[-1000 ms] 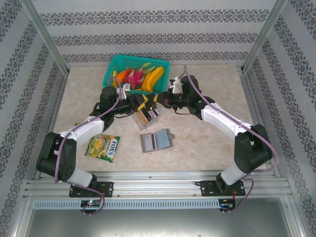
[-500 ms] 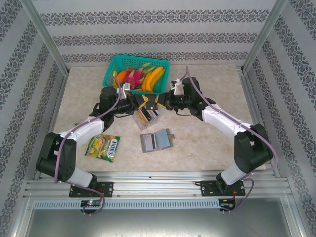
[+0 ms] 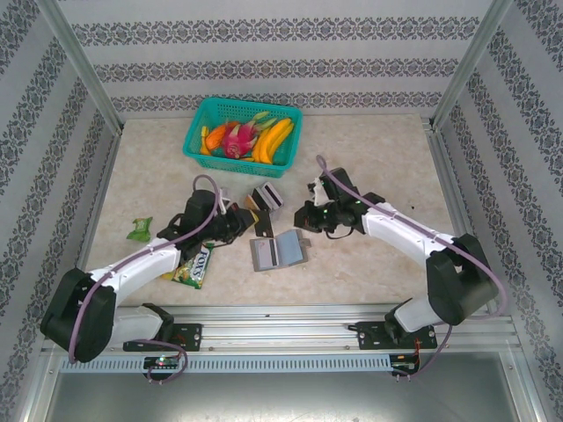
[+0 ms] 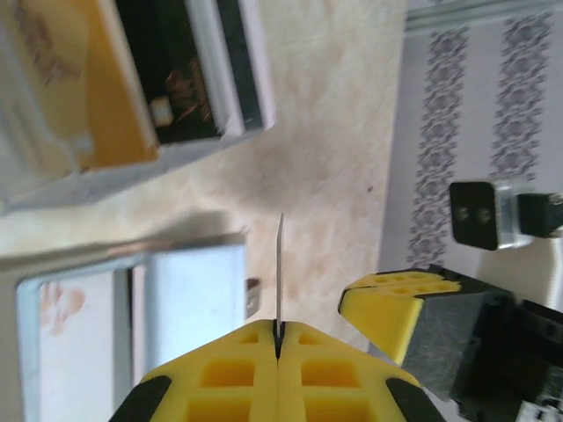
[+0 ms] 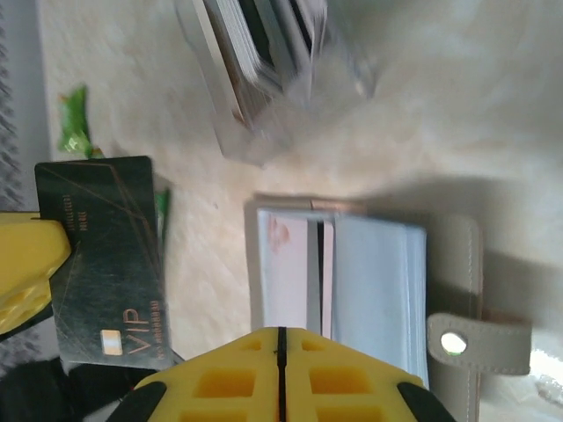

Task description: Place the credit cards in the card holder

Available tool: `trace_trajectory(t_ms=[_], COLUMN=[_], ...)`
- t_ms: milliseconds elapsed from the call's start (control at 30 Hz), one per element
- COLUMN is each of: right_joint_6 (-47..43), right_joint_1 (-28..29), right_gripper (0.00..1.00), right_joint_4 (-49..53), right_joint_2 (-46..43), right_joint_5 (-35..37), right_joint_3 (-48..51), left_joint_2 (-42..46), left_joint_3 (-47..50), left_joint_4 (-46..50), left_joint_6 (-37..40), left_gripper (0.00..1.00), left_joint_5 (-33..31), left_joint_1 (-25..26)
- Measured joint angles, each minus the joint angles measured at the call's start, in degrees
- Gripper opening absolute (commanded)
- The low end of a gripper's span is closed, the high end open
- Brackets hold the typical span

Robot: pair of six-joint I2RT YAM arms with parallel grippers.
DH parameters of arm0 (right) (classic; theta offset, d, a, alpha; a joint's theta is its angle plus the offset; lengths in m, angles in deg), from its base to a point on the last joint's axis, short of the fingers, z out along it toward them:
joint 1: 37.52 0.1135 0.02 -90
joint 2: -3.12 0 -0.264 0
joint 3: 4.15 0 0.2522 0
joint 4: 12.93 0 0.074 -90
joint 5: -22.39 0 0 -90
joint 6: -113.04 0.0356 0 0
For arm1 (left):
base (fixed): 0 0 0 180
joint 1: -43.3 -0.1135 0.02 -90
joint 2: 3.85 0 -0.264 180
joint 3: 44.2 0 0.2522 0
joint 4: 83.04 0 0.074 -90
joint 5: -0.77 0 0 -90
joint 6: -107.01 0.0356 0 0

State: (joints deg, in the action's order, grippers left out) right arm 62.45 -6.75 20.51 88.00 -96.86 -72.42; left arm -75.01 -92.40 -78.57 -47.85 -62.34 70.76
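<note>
Jaws of the left gripper (image 4: 278,336) are clenched on a dark credit card (image 5: 106,264), held just beside the open grey card holder (image 3: 277,252), which lies flat on the table (image 3: 369,167) near the front. Right gripper (image 5: 281,341) is squeezed shut just behind the holder, and other credit cards (image 4: 171,70) stand in a small clear box (image 4: 132,180) further back
</note>
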Motion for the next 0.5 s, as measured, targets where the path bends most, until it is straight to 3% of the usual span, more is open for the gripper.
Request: trace_trajectory(t_ms=[200, 500], right_joint_6=[-1.9, -3.7], right_joint_1=[4.1, 4.3], right_gripper=[0.05, 0.03], right_joint_4=[0.9, 2.8], right_joint_2=[5.5, 9.9], right_joint_5=[0.9, 6.0], right_joint_3=[-0.1, -0.2], left_joint_2=[0.0, -4.4], left_joint_3=[2.1, 4.2], left_joint_4=[1.1, -0.9], left_joint_6=[-0.3, -1.0], left_gripper=[0.00, 0.00], left_joint_5=[-5.7, -9.7], left_joint_1=[5.7, 9.5])
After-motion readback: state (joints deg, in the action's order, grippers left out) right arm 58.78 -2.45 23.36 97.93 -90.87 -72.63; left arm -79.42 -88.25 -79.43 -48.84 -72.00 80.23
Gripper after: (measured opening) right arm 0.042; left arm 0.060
